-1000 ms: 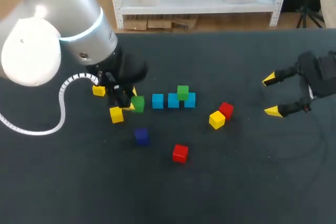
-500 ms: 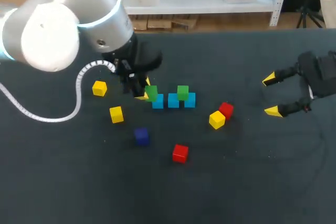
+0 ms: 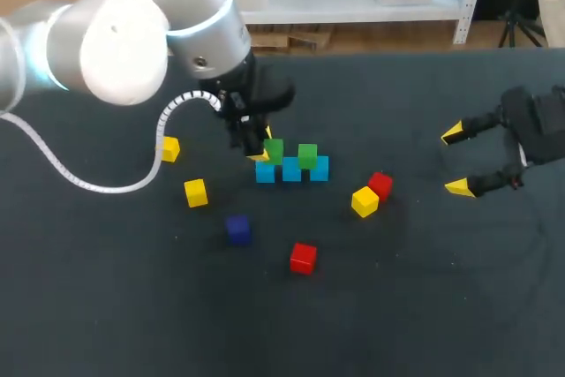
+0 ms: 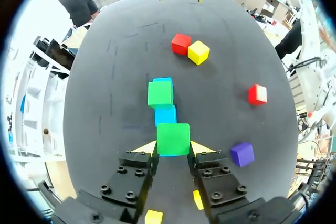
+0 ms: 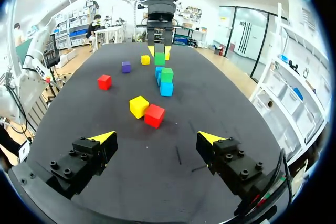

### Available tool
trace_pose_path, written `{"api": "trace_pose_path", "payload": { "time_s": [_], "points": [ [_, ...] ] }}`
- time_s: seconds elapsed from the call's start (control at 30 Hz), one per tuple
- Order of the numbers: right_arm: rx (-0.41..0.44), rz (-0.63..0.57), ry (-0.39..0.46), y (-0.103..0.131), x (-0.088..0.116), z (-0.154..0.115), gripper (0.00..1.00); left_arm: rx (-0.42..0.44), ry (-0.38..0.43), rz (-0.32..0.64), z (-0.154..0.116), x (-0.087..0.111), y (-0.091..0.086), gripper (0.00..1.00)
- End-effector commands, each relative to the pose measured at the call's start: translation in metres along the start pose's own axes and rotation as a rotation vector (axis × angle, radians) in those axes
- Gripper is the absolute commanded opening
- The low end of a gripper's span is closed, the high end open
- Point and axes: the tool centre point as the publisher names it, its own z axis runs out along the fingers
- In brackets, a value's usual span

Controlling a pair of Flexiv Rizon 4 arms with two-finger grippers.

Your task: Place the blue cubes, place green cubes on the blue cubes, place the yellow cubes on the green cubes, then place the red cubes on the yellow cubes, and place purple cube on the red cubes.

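Two grippers: my left gripper point(image 4: 173, 147) is pinching the held green cube point(image 3: 274, 149), a small solid block; my right gripper point(image 3: 463, 161) is spread wide with nothing in it, near the right edge of the dark matte table point(image 3: 424, 306).
Blue row: three small light-blue cubes point(image 3: 291, 170) lie side by side about mid-table, a little toward the far edge. A second green cube point(image 3: 306, 156) already sits on top, toward the row's right end.
Held cube's place: over the row's left end. In the left wrist view it hides the end blue cube save a sliver. It is not touching yet.
Waiting cubes: three small yellow cubes point(image 3: 196, 192), two toward the left edge and one just beside a red; two red cubes point(image 3: 303, 258); one dark purple cube point(image 3: 237, 229) toward the near edge.
Risk, overhang: if I let go while off-centre, the cube could tip off the row's open end.
Risk, nudging: my fingertips straddle the cube, so descending further could push the blue row out of line and unseat the second green cube.
Risk, sticking: the cube could drag with one pad as I open.
Change: a second ago my left arm held this cube near the left-hand yellow cubes; it has carried it rightward to the row. My right arm and every other cube are unmoved.
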Motion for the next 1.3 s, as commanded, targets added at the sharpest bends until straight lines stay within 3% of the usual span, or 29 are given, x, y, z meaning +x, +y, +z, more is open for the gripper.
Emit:
{"api": "trace_pose_path", "payload": {
  "time_s": [0.03,1.3],
  "points": [
    [0.000,-0.001,-0.002,0.000,0.000,0.000,1.00,0.013,0.000,0.001,0.003,-0.002,0.005,0.00],
    [0.000,-0.001,-0.002,0.000,0.000,0.000,1.00,0.036,0.004,-0.082,0.017,-0.002,0.003,0.00]
  ]
}}
